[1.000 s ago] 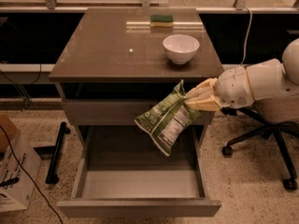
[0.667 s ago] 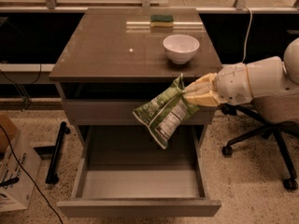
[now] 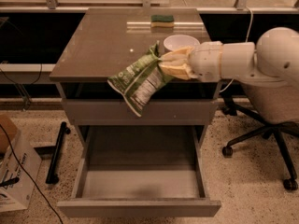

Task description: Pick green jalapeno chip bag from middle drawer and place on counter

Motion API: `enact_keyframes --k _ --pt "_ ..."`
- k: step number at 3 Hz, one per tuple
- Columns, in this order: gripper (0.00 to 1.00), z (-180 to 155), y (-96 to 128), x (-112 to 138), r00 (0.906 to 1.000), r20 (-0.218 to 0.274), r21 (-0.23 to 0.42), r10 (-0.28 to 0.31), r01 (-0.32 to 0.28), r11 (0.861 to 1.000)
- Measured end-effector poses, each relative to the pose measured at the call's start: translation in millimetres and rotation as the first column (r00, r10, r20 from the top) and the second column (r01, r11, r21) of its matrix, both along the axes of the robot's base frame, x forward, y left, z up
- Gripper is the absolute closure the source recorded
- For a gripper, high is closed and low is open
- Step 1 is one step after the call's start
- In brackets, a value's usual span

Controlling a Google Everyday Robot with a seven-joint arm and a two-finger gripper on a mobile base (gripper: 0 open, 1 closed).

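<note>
My gripper [image 3: 167, 64] comes in from the right and is shut on the top edge of the green jalapeno chip bag [image 3: 140, 80]. The crinkled bag hangs tilted down to the left in front of the counter's front edge, above the drawer front. The middle drawer [image 3: 140, 183] stands pulled out below, its grey floor bare. The counter [image 3: 103, 43] lies just behind the bag. The arm hides part of the white bowl [image 3: 180, 42].
A green-and-yellow sponge [image 3: 162, 20] lies at the counter's back edge. An office chair [image 3: 268, 125] stands at the right. A cardboard box [image 3: 11, 171] and a black bar [image 3: 56, 153] lie on the floor at the left.
The gripper has lifted the bag up and to the left, from in front of the upper drawer front to the level of the counter's front edge.
</note>
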State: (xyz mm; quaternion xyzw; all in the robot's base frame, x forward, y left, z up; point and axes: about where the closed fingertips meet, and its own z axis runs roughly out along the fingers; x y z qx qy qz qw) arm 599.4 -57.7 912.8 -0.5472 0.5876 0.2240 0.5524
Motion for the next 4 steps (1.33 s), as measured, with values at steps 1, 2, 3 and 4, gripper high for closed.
enact_keyframes --k 1,2,3,4 --pt "1.00 9.1 23.5 28.5 0.9992 0.037 0.073 -0.017 0.015 0.997" --pt "1.00 15.0 41.4 69.6 0.9979 0.050 0.112 -0.042 0.036 0.993" --pt "1.00 28.8 56.7 108.7 0.9957 0.072 0.124 -0.058 0.049 0.991" --pt "1.00 46.3 69.8 143.3 0.9915 0.097 0.115 -0.087 0.076 0.990"
